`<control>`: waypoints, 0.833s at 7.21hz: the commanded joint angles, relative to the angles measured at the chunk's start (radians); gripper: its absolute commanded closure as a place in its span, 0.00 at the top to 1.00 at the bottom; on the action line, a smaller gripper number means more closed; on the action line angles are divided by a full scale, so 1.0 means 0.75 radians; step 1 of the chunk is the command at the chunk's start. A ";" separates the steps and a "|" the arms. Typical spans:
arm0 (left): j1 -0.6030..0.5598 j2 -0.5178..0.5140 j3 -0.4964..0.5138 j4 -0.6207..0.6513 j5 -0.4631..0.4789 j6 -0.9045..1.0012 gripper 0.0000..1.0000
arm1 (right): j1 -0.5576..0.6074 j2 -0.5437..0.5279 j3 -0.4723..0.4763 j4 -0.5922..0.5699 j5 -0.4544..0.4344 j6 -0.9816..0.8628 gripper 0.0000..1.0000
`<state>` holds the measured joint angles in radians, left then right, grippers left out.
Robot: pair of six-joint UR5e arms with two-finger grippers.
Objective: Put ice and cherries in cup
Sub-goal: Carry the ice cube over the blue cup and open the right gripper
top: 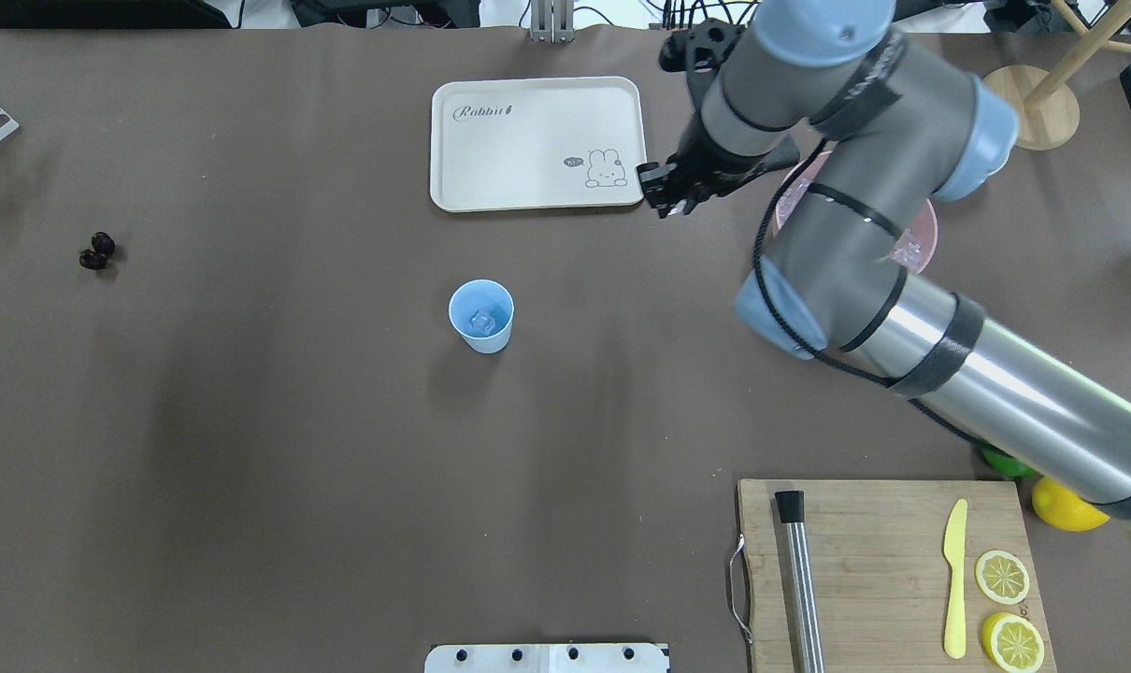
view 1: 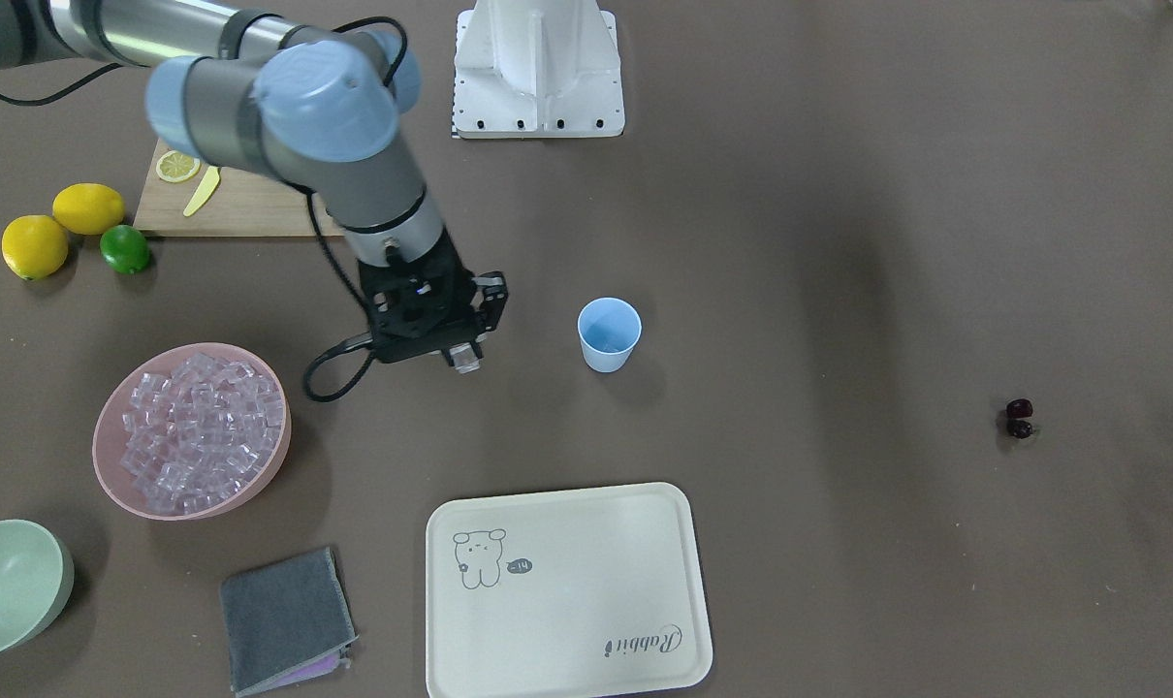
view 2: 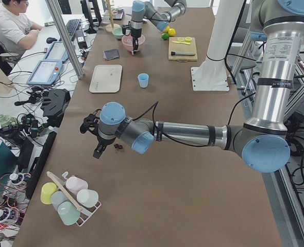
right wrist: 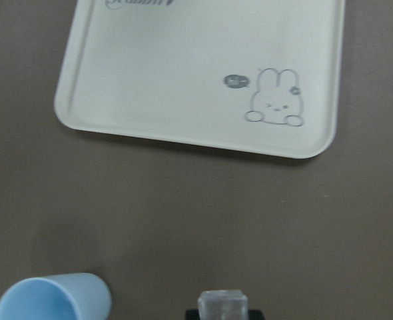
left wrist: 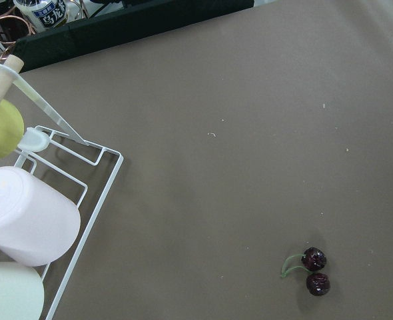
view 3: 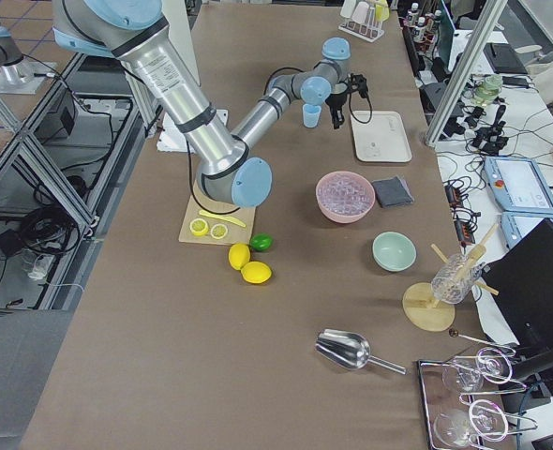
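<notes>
While the right jaws pinch one ice cube [view 1: 466, 360] over the tabletop [view 1: 790, 242], the cup [view 1: 609, 333] stands apart to the robot's left of them, so the carry should run leftward.

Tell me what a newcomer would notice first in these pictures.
The right gripper holds one ice cube above the table, between the pink bowl full of ice and the light blue cup. The cherries lie alone, far on the cup's other side.

Shows matt brown covering on the bench [view 1: 839, 242], glassy clear ice [view 1: 199, 427], glossy dark cherries [view 1: 1019, 418], smooth plastic cup [view 1: 608, 334], grained wooden board [view 1: 247, 208].
</notes>
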<state>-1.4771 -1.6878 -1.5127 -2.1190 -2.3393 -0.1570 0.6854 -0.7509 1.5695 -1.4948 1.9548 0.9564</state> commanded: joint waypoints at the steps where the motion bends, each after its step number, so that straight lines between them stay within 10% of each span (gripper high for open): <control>1: 0.059 -0.026 0.002 -0.003 0.006 0.005 0.98 | -0.183 0.164 -0.129 0.003 -0.220 0.191 0.00; 6: 0.059 -0.006 0.013 -0.097 0.006 0.001 0.98 | -0.280 0.218 -0.231 0.013 -0.330 0.202 0.04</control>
<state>-1.4329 -1.6931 -1.5031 -2.1893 -2.3347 -0.1553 0.4798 -0.5887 1.4106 -1.4865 1.7150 1.1087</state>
